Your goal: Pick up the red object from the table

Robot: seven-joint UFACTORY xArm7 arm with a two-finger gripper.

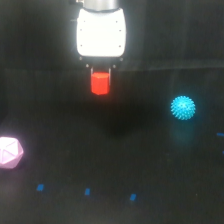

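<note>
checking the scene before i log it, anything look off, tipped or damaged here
Nothing stands out. The red block hangs under the white gripper, above the black table. The pink polyhedron and the spiky cyan ball sit apart on it, both looking whole. Nothing is spilled.

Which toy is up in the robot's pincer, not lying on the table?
The small red block. It hangs under the white pincer, while the pink polyhedron and spiky blue ball sit apart lower down.
</note>
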